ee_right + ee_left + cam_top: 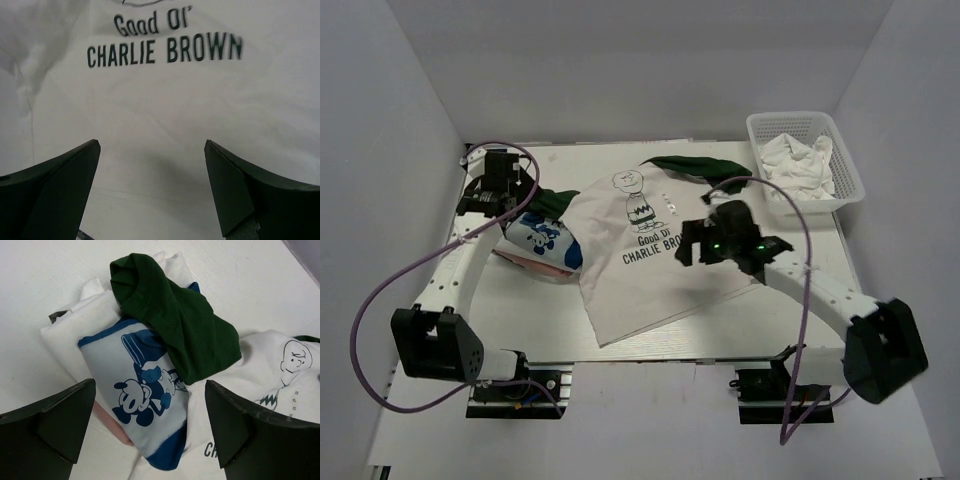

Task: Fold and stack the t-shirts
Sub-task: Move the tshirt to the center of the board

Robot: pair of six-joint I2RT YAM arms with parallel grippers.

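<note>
The white Charlie Brown shirt [630, 260] lies spread flat in the middle of the table, print up, also in the right wrist view [165, 90]. Its dark green sleeve [175, 325] drapes over the folded white-and-blue cartoon shirt [145, 395], which rests on a folded white shirt and the pink shirt [112, 425] at the left [545, 245]. The other green sleeve [695, 168] lies at the back. My left gripper [150, 412] is open well above the folded stack. My right gripper [152, 170] is open over the spread shirt's right side, empty.
A white basket [847, 165] at the back right holds crumpled white cloth [800, 160]. White walls close in the table on three sides. Purple cables loop from both arms.
</note>
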